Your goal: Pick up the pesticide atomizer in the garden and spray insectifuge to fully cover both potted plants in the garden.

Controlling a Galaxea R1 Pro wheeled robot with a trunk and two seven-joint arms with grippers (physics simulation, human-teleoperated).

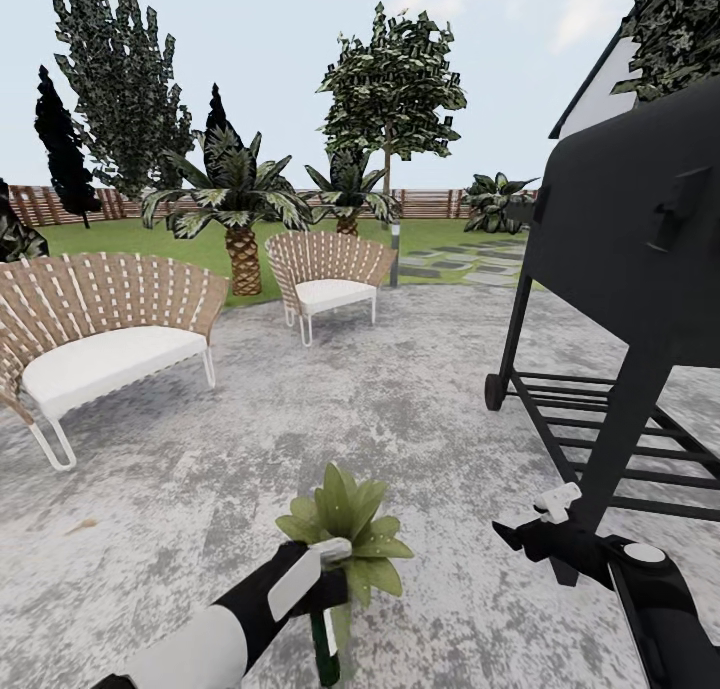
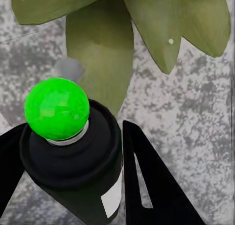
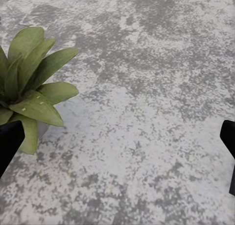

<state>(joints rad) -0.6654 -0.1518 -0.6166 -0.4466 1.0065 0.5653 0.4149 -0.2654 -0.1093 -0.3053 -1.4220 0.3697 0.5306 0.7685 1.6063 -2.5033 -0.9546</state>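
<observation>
One potted plant (image 1: 347, 534) lower centre; left gripper (image 2: 73, 171) clamped on pesticide atomizer (image 2: 73, 156) beside it, right gripper (image 3: 117, 151) spread wide, empty.

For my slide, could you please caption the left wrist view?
Left end effector gripping the pesticide atomizer beside a potted plant.

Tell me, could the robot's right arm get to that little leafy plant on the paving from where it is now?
Probably yes. The right gripper is open and holds nothing, and bare paving lies between it and the potted plant. The left gripper, holding the pesticide atomizer, hovers on the plant's other side, so it shouldn't block the way.
</observation>
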